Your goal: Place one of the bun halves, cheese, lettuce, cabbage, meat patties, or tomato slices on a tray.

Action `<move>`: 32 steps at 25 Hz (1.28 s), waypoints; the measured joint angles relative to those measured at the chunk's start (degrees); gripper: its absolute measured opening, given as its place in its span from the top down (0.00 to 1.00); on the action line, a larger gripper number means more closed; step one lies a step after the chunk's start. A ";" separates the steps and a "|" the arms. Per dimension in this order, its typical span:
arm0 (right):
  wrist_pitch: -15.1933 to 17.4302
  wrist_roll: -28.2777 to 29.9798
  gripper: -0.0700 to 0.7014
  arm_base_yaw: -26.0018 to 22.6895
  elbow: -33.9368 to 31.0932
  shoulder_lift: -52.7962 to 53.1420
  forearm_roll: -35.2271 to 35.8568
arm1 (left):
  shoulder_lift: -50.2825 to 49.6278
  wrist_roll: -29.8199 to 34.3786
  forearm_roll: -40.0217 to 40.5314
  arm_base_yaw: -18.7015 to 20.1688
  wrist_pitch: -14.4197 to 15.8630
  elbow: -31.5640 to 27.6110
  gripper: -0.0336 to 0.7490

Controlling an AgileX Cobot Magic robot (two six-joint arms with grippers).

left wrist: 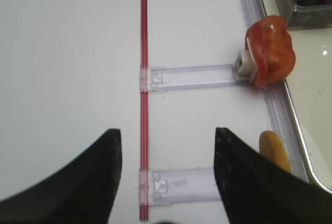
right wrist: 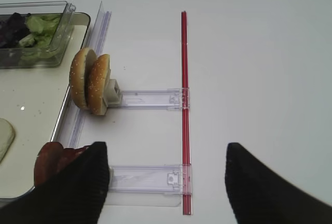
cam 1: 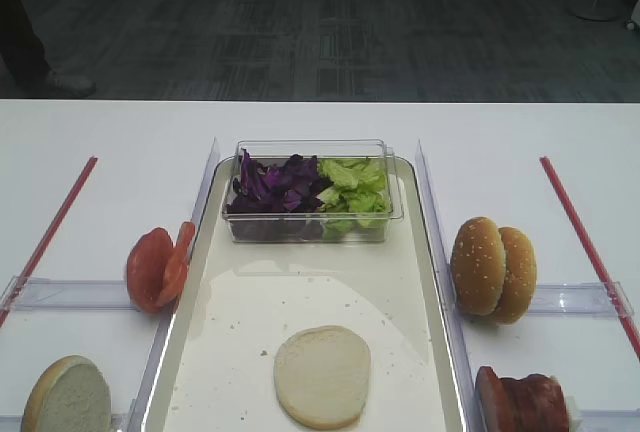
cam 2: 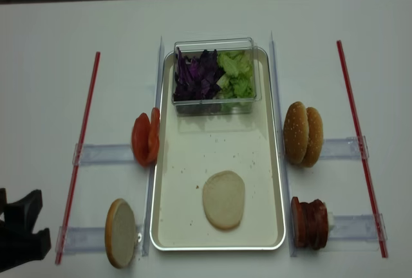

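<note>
One bun half [cam 1: 322, 376] down flat on the tray [cam 1: 230, 302], near its front edge, seen from the high view. Behind it on the same tray, a clear box [cam 1: 310, 192] with purple cabbage [cam 1: 275, 184] in its left part and lettuce [cam 1: 355, 184] in its right. Left of the tray, tomato slices [cam 1: 157, 268] standing on edge; further forward, another bun half [cam 1: 68, 397]. Right of the tray, seeded buns [cam 1: 492, 267] on edge, and in front of them meat patties [cam 1: 520, 402]. No cheese to be seen.

From the right wrist: right claw [right wrist: 166, 151] spread wide, gripping nothing. Patties to its left, just past the left finger, stacked on edge with faces turned along the clear rail. Seeded buns ahead and to the left.

From the left wrist: left claw [left wrist: 167, 133] likewise spread and empty, hanging over the red strip [left wrist: 143, 42]. Tomato slices ahead and to the right, upright, thin edges up, the stack running along its clear rail; bun half just beyond the right finger.

From the second high view: left claw at the near left corner, outside the red strip, well apart from the tray. Looks like either arm needs a sideways reach toward the tray: left nearer tomato and bun half, right nearer patties
</note>
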State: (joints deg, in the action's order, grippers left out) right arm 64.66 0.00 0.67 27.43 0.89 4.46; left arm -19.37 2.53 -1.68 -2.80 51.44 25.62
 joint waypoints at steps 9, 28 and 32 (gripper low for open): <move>0.00 -0.30 0.25 0.00 0.00 0.00 0.00 | 6.23 0.00 -0.08 0.00 -0.37 -0.22 0.49; 0.00 0.00 0.25 0.00 0.00 0.00 0.00 | 6.29 0.20 0.02 0.55 2.99 0.89 0.49; 0.00 0.00 0.25 0.00 0.00 0.00 0.00 | 6.29 0.43 0.02 0.55 4.27 1.36 0.49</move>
State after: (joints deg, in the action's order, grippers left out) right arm 64.66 0.00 0.67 27.43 0.89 4.46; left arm -13.08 2.96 -1.66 -2.25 55.71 26.98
